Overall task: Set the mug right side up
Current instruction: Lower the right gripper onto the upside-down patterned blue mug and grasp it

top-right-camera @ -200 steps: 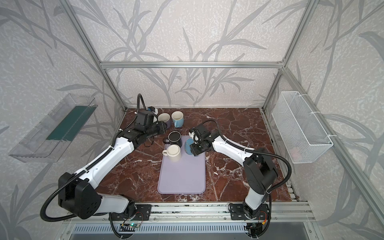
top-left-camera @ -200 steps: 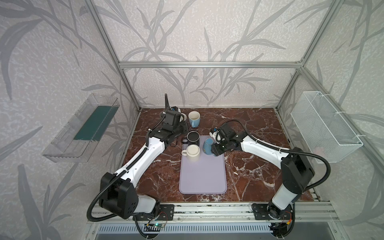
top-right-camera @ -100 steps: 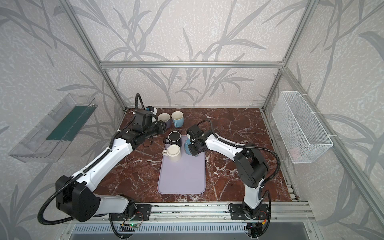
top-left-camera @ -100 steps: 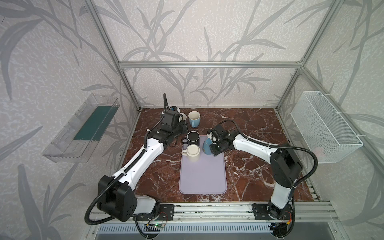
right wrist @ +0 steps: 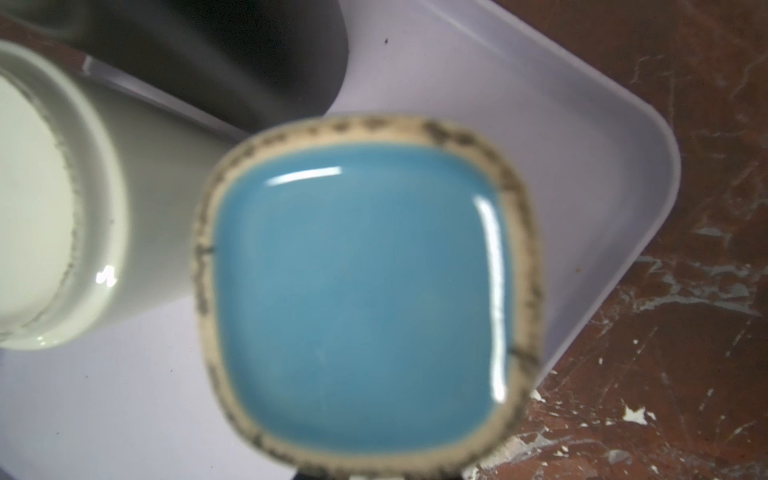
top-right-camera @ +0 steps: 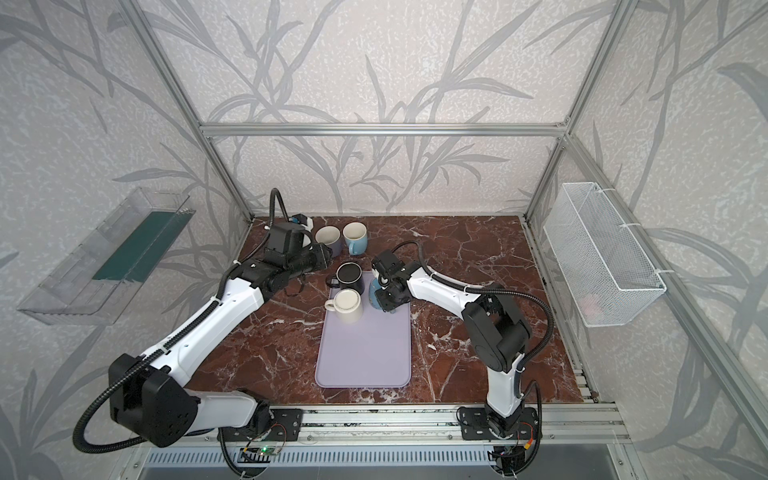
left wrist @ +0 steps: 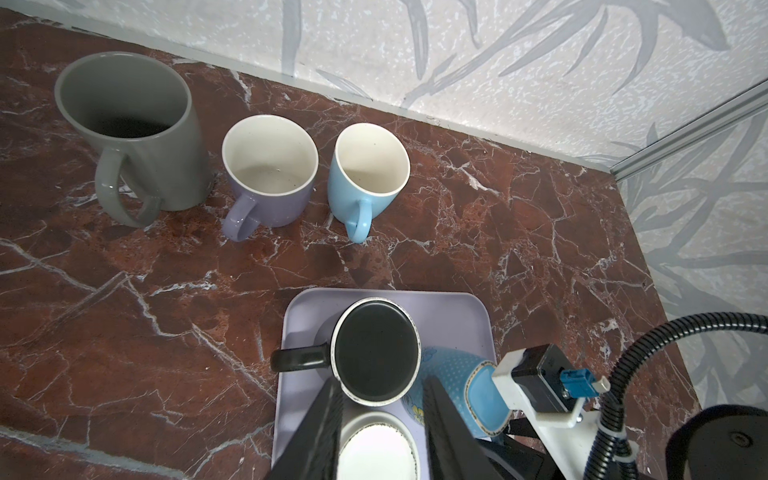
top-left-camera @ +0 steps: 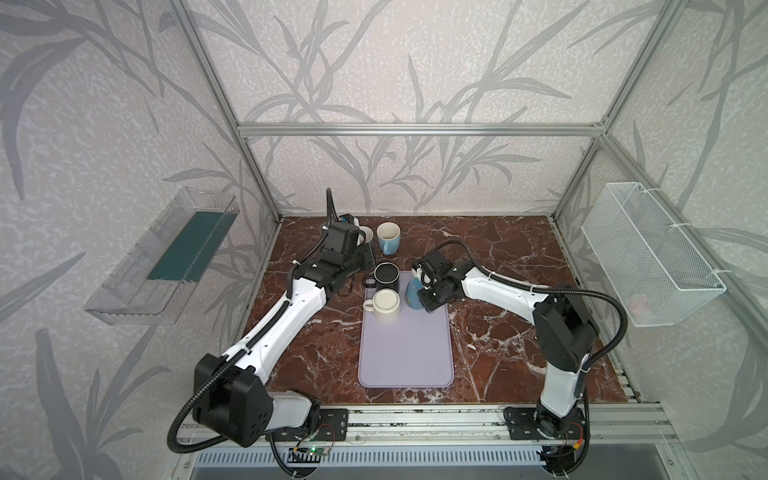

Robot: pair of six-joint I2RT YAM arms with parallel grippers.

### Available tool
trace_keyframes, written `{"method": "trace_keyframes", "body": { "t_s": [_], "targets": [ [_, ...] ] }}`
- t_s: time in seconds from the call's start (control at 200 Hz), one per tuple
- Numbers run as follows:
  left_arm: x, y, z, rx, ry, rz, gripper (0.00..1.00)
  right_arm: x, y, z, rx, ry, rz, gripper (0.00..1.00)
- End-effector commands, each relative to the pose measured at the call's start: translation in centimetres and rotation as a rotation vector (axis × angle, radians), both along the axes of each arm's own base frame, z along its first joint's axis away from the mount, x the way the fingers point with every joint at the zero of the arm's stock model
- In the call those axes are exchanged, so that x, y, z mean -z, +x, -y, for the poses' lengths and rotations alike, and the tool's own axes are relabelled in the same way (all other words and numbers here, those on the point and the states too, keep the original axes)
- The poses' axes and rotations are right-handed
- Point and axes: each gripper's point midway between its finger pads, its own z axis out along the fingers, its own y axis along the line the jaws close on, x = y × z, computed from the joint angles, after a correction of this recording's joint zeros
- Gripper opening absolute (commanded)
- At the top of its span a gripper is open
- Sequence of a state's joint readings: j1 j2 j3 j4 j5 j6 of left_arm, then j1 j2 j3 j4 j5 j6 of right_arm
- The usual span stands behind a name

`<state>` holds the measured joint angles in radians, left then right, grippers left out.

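1. The mug (top-left-camera: 413, 292) is blue. In the left wrist view (left wrist: 453, 374) its wall shows fine raised dots and a small yellow flower print.
2. Its base fills the right wrist view (right wrist: 357, 291), slightly blurred. It is a glossy blue rounded square, ringed by a bare beige foot with dark specks.
3. The mug is tilted, with its base turned toward the right tool (top-left-camera: 424, 296) and its mouth hidden. In both top views it is near the middle of the frame, at the upper right corner of the lilac tray (top-left-camera: 405, 357).
4. The black mug (top-left-camera: 387, 277) and the white mug (top-left-camera: 386, 305) stand on the tray just left of it.
5. The right tool is at the mug, but its fingers are hidden, so I cannot tell whether it grips.
6. The left tool (left wrist: 382, 384) has its fingers (left wrist: 324, 432) apart with nothing between them, above the black and white mugs.
7. A grey mug (left wrist: 137, 124), a lilac mug (left wrist: 270, 174) and a pale blue mug (left wrist: 365, 174) stand upright in a row on the worktop (top-left-camera: 498, 249).
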<state>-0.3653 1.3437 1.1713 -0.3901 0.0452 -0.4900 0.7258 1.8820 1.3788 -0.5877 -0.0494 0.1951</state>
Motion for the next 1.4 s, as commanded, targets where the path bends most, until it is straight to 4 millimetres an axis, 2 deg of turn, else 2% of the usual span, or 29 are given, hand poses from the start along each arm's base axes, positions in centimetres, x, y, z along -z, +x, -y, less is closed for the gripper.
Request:
{"method": "trace_keyframes", "body": {
  "t_s": [0.0,0.27,0.615,1.04,1.394],
  "targets": [
    [-0.4,-0.6,-0.8,-0.023,0.014,0.008,0.37,-0.2,0.4,-0.2,0.010,-0.004,0.004,0.19],
    [-0.4,-0.7,-1.2,-0.034,0.026,0.004,0.40,-0.7,0.5,-0.2,0.002,-0.009,0.021,0.15],
    [-0.3,-0.9,-1.3,-0.036,0.034,0.000,0.43,-3.7,1.0,0.0,-0.022,-0.001,0.082,0.14],
    [0.5,-2.1,-1.0,-0.005,0.015,-0.008,0.46,-5.9,1.0,-0.3,-0.040,0.036,0.120,0.12],
    [0.1,-2.7,-0.4,0.034,-0.018,0.016,0.49,-6.4,0.8,-1.3,-0.061,0.109,0.112,0.12]
  ]
}}
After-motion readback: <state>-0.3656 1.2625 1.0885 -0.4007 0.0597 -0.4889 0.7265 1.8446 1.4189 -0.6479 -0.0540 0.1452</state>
